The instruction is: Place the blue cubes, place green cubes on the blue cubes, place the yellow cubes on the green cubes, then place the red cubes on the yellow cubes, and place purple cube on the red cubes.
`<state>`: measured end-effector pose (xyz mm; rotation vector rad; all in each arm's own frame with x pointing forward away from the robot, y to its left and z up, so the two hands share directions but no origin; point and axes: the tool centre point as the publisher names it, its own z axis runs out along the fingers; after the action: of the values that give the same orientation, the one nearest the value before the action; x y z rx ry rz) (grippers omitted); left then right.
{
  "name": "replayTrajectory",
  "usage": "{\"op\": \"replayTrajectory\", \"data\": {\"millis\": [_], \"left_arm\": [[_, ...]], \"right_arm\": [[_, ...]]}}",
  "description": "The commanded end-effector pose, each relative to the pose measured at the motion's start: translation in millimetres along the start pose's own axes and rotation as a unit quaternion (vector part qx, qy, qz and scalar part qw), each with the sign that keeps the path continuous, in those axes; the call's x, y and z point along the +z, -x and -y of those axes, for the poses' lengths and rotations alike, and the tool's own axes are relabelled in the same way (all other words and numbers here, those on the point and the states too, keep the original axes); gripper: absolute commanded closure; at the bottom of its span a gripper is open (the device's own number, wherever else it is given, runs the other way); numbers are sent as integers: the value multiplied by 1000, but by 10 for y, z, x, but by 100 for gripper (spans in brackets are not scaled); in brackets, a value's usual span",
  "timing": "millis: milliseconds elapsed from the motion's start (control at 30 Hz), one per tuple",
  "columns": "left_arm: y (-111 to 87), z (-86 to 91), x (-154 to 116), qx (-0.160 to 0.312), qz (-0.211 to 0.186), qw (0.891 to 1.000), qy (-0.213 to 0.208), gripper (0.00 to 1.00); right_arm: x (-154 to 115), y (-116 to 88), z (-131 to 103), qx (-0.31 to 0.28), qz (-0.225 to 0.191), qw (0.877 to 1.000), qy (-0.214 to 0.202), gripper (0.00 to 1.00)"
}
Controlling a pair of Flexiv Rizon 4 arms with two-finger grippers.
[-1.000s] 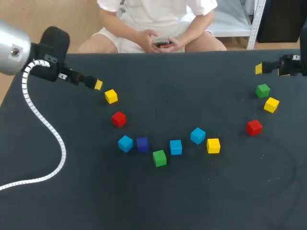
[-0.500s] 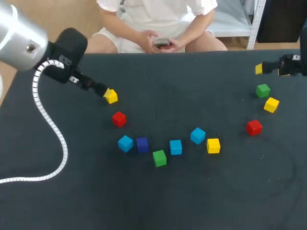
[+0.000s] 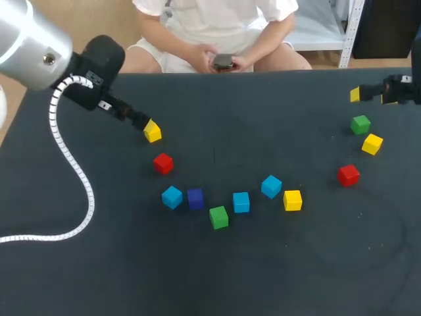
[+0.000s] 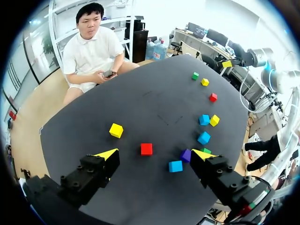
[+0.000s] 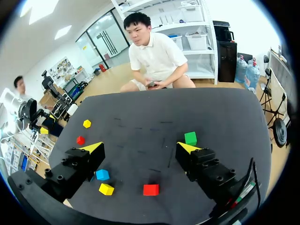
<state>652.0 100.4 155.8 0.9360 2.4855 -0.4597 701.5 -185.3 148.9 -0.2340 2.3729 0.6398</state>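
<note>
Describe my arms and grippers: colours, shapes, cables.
The left arm is silver metal ending in a black wrist, with a white spiral-wrapped cable looping from it. The right arm is also silver metal with a black end and a white cable. The left gripper and right gripper match: two blocky black fingers with screw holes, yellow wedge tips.

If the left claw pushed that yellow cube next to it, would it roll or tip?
Probably neither: the yellow cube has flat faces and rests flat on the table, so it should slide. It looks small and solid, likely light and stiff.
</note>
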Motion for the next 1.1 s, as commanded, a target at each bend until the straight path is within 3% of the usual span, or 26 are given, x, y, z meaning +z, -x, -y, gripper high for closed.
{"op": "replayTrajectory", "data": {"millis": [33,100,200,367,500,667,767,867,1100], "left_arm": [[19,-4,10,0,-3,1000,1,0],[19,-4,10,0,-3,1000,1,0],[177,159,66,61,0,998,-18,0],[349,381,116,155,-29,987,-28,0],[363,469,233,185,-71,980,-27,0],[299,414,428,183,-113,976,-32,0],[277,371,484,180,-105,977,-43,0],[294,358,514,187,-72,978,-55,0],[334,416,649,252,-14,965,-72,0]], "right_arm": [[-6,-3,-6,0,0,1000,-1,0],[-6,-3,-6,0,0,1000,-1,0],[-6,-3,-6,0,0,1000,-1,0],[-6,-3,-6,0,0,1000,-1,0],[-6,-3,-6,0,0,1000,-1,0],[-6,-3,-6,0,0,1000,-1,0],[-6,-3,-6,0,0,1000,-1,0],[-6,-3,-6,0,0,1000,-1,0],[-6,-3,-6,0,0,1000,-1,0]]}}
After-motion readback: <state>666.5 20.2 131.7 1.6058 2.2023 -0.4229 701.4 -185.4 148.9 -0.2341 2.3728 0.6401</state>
